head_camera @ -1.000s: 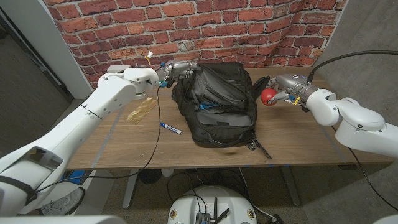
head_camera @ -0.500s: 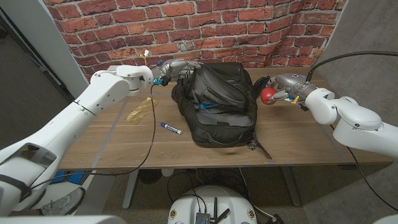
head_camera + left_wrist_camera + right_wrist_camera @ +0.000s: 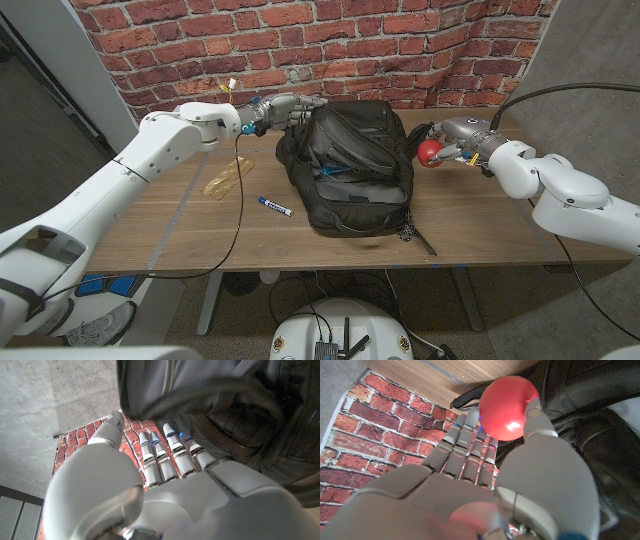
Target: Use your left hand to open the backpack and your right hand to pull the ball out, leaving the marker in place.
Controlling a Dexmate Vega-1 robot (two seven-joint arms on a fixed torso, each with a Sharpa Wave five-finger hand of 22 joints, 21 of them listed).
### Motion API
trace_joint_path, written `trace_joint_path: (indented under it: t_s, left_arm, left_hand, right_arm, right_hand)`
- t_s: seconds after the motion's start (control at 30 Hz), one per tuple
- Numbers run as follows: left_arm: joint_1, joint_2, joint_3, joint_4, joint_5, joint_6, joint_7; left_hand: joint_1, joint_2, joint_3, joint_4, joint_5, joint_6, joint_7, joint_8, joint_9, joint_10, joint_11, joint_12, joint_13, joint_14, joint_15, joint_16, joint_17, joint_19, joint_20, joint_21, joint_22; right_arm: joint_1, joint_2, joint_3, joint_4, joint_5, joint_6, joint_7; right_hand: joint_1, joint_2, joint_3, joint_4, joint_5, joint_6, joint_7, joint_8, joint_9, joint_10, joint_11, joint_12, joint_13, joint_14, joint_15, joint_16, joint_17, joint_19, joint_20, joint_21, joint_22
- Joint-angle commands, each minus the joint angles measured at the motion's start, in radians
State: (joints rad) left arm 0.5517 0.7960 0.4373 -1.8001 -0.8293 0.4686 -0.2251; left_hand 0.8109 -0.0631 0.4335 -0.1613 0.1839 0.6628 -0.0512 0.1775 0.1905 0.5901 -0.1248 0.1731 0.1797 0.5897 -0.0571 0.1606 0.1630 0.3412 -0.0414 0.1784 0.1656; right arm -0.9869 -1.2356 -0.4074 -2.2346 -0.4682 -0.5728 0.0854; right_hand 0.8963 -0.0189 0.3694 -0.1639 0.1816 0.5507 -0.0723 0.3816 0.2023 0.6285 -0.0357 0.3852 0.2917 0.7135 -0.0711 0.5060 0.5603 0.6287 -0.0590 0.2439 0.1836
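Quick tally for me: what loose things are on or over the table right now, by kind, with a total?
Backpack: 1
Red ball, held in the right hand: 1
Marker: 1
Yellowish wrapper-like piece: 1
Total: 4

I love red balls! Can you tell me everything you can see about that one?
The ball is small, round, smooth and shiny red, with a bright glint on it in the right wrist view. The right robot hand holds it between thumb and fingers, lifted above the wooden table, just right of the black backpack. It is out of the backpack, and only the robot hand touches it.
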Motion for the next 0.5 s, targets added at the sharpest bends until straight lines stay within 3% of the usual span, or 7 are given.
trace_joint_path:
  t_s: [0.03,0.5]
  left_arm:
    - [0.014,-0.007,-0.005,0.037,-0.012,-0.077,-0.068]
    - [0.060,-0.039,-0.024,0.048,0.012,-0.185,-0.021]
  left_hand:
    - [-0.035,-0.012,-0.028,0.014,-0.005,-0.031,0.005,0.002,-0.002,-0.054,0.016,0.000,-0.001,-0.061,-0.048,0.008,0.003,-0.024,-0.085,-0.001,0.001]
    - [-0.098,-0.008,-0.076,0.022,-0.007,-0.127,-0.018,-0.004,-0.009,-0.201,0.019,0.001,-0.004,-0.217,-0.010,0.006,0.002,-0.119,-0.058,-0.006,0.000]
  right_arm:
    - [0.003,0.009,0.002,0.011,-0.010,0.003,0.007]
    - [0.012,0.012,-0.001,0.048,-0.010,0.025,0.010]
  right_hand:
    - [0.057,0.066,0.003,0.002,0.005,0.051,-0.039,0.006,0.005,0.163,-0.157,0.080,0.229,0.009,-0.156,-0.005,0.005,0.009,-0.085,0.006,0.005]
    - [0.059,0.067,0.002,0.001,0.005,0.051,-0.039,0.004,0.005,0.165,-0.157,0.078,0.229,0.008,-0.156,-0.011,0.008,0.009,-0.085,0.007,0.005]
